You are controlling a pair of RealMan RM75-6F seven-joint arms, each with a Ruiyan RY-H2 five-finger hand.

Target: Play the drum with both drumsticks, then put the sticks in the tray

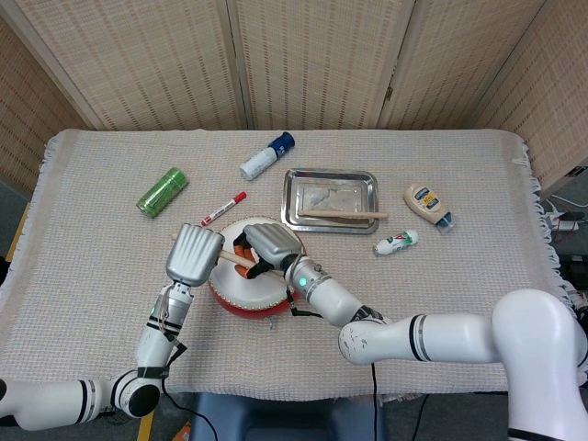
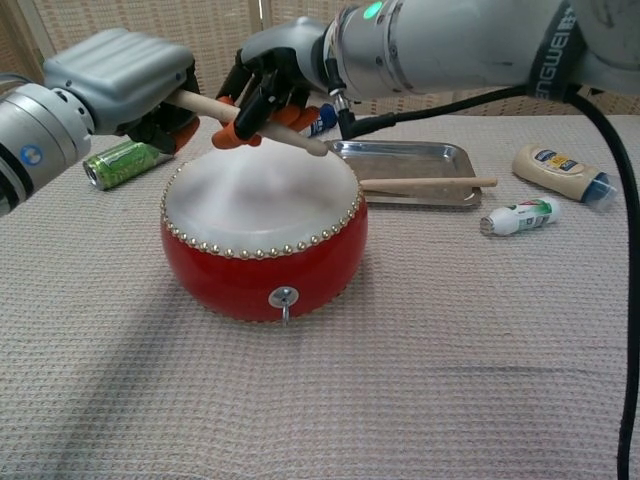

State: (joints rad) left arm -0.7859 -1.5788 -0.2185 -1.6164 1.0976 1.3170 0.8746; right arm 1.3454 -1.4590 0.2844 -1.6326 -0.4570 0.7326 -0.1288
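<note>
Both hands crowd the far rim of the red drum (image 2: 262,250), the left hand (image 2: 125,75) and right hand (image 2: 278,70) meeting over one drumstick (image 2: 255,122). The way from there to the metal tray (image 1: 329,199) lies open. A second drumstick (image 1: 344,214) lies along the tray's near side. A red marker (image 1: 223,209) and green can (image 1: 162,192) lie left; bare counter (image 2: 450,350) spreads in front.

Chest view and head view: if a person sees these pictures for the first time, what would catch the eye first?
Most striking is the red drum near the table's front, with both robot hands crowded above its white skin. The left hand holds a drumstick slanting over the drum, and the right hand has its fingers closed around that stick's middle. Behind to the right, a second stick lies across the metal tray.
</note>
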